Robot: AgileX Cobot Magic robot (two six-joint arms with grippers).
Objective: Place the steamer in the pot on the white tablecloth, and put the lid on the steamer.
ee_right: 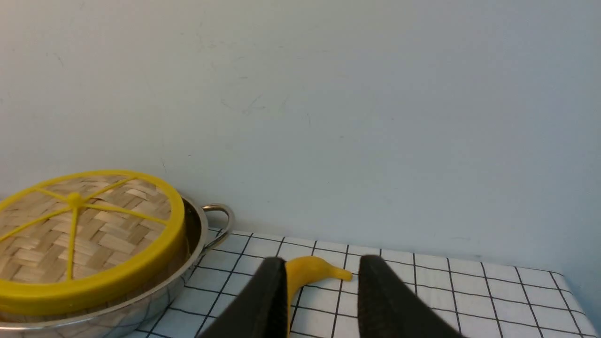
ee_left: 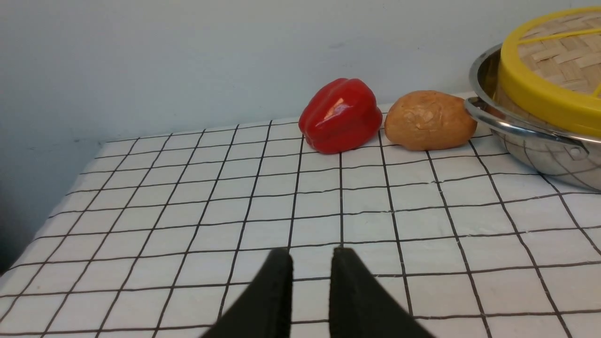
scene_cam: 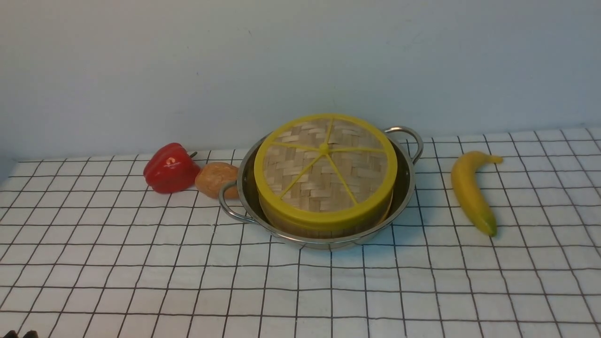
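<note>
The steel pot (scene_cam: pixel 404 188) stands on the white tablecloth (scene_cam: pixel 141 263) at centre back. The bamboo steamer (scene_cam: pixel 305 231) sits inside it, only a strip of its wall showing. The woven lid (scene_cam: pixel 324 164) lies flat on top of the steamer, yellow spokes up. Neither gripper touches them. My left gripper (ee_left: pixel 312 256) hangs over bare cloth on the pot's left, empty, jaws a narrow gap apart; the pot (ee_left: pixel 540 145) and lid (ee_left: pixel 558 61) show at that view's edge. My right gripper (ee_right: pixel 321 265) is open and empty, to the right of the pot (ee_right: pixel 141 305) and lid (ee_right: pixel 84 234).
A red pepper (scene_cam: pixel 170 168) and a brown potato (scene_cam: pixel 216 179) lie just left of the pot. A banana (scene_cam: pixel 469 190) lies to its right, behind the right gripper's fingers in the right wrist view (ee_right: pixel 305 272). A plain wall stands close behind.
</note>
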